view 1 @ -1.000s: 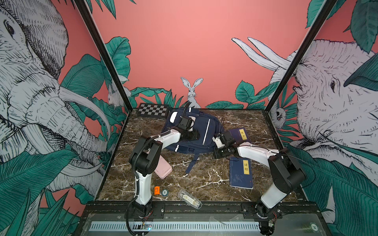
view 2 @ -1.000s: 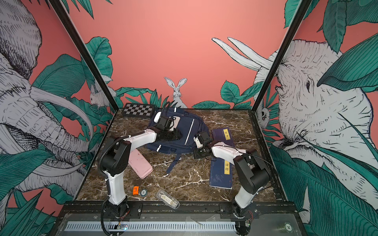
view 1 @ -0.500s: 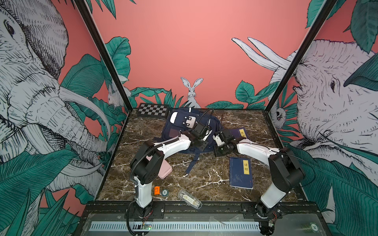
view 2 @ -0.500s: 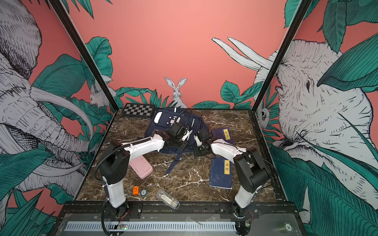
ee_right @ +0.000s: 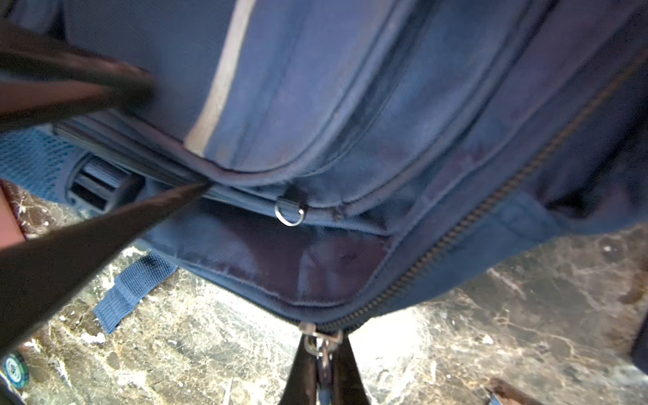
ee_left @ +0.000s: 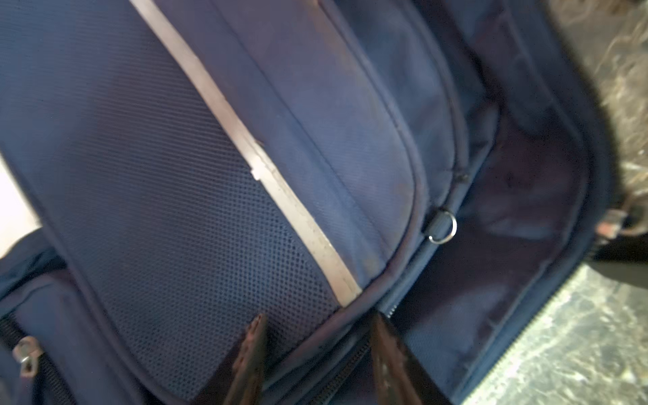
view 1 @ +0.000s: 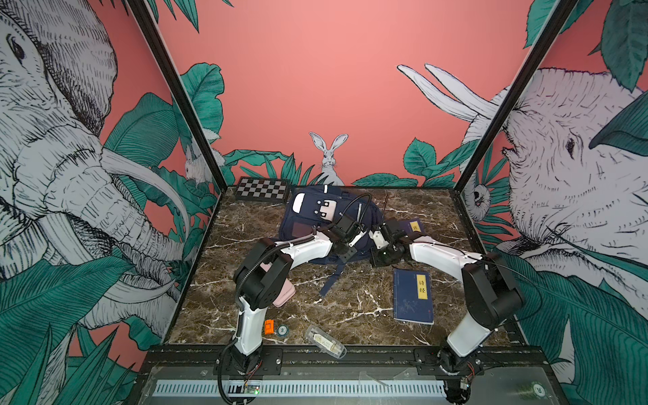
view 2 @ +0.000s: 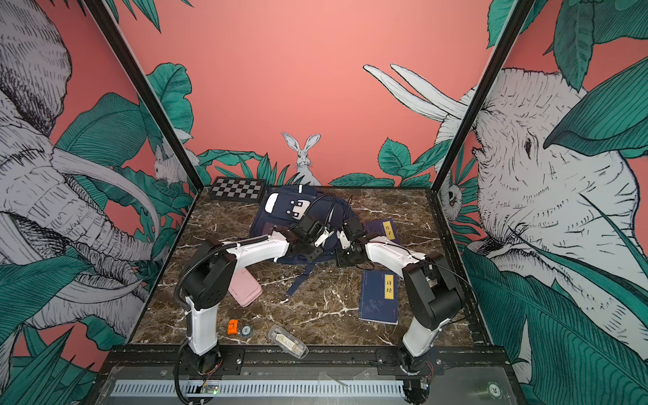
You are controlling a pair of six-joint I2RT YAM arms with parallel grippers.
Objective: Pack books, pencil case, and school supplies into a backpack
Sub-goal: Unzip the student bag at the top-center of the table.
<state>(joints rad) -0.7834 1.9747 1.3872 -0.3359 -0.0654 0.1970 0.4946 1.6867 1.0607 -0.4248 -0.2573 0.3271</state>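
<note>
- At the far middle of the surface (view 1: 350, 308), the backpack (view 1: 298, 226) lay flat, its white patch toward the far wall and a loose strap (view 1: 331, 280) trailing toward the near side.
- Its main zip stood partly undone at the near right corner. Dark lining (ee_right: 280, 263) showed in the gap, and a small metal ring (ee_right: 289, 212) hung at the edge of the front panel.
- The right end effector (ee_right: 324, 354) was pressed together, pinching the zip pull (ee_right: 317, 342) at the bag's near edge.
- The left end effector (ee_left: 317, 347) was spread. One finger (ee_left: 252, 350) stood over the front panel and the other over the opening, with the piped edge between them and a clear gap on either side.
- The far book (view 1: 414, 226) lay just right of the backpack, partly hidden behind the right arm.
- The near book (view 1: 412, 296) lay flat on the right, closer to the near side and apart from the bag, its yellow label facing up.
- The pink pencil case (view 2: 245, 287) lay left of the strap, partly under the left arm's elbow.
- The chessboard (view 1: 263, 189) sat in the far left corner, just beside the backpack.
- Along the near edge, from left to right, lay an orange piece (view 1: 269, 326), a round disc (view 1: 283, 330) just beside it, and a clear case (view 1: 324, 342).
</note>
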